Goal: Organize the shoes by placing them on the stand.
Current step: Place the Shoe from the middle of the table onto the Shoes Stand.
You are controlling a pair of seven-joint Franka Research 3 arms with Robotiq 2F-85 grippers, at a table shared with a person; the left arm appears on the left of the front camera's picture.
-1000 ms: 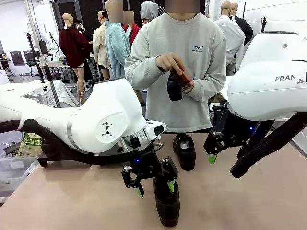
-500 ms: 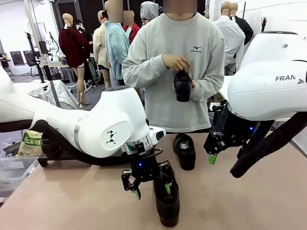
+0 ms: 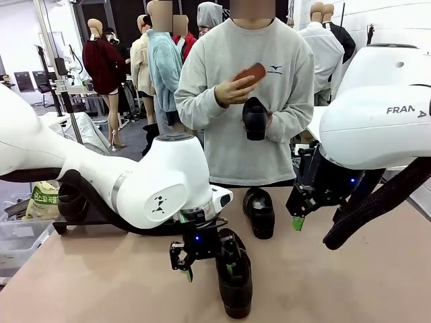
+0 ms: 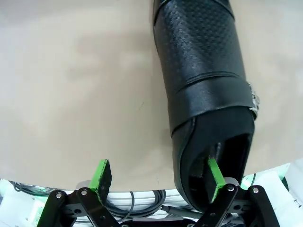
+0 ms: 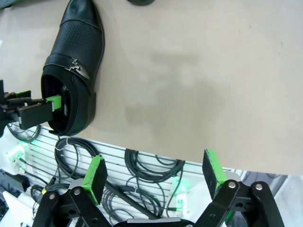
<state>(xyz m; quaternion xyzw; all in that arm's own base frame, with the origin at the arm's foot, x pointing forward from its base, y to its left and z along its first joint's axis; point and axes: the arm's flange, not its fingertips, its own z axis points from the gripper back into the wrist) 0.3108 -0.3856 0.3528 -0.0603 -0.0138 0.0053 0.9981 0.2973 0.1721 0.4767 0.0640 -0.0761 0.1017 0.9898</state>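
Black leather met one pad (image 4: 215, 176) of the left gripper (image 4: 158, 174). That pad sat down inside the heel opening of the near shoe (image 4: 203, 71), while the other hung outside over bare table (image 4: 71, 85). The jaws stood wide apart and gripped nothing. The shoe lay flat on the table close to the robot's edge, its long axis running straight away from the fingers, toe end farthest. Closing would probably pinch only the heel's side wall. The left arm was by far the nearer; the right gripper (image 5: 154, 176) hung wide and empty, well apart. A second shoe (image 3: 259, 212) lay farther across the table, and a third shoe (image 3: 254, 120) was in the person's hand.
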